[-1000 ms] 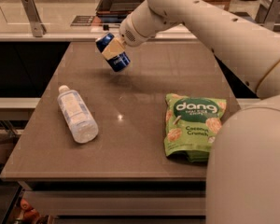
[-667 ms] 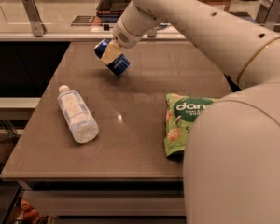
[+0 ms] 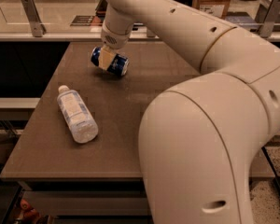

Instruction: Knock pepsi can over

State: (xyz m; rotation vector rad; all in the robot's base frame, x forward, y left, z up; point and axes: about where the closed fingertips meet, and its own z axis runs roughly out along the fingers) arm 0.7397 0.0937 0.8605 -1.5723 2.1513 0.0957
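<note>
The pepsi can [image 3: 115,63] is dark blue and lies almost on its side, just above or on the brown table [image 3: 116,125] near its far left part. My gripper [image 3: 106,59] reaches down from the big white arm and is shut on the can. One cream finger [image 3: 105,59] crosses the can's middle. I cannot tell whether the can touches the table.
A clear plastic water bottle [image 3: 76,115] lies on its side at the table's left front. My white arm [image 3: 205,125] fills the right half of the view and hides that side of the table. A counter with metal posts [image 3: 31,16] runs behind the table.
The arm has swung left and closer to the camera, hiding the green snack bag. The can in the gripper has tipped further towards lying flat and sits lower.
</note>
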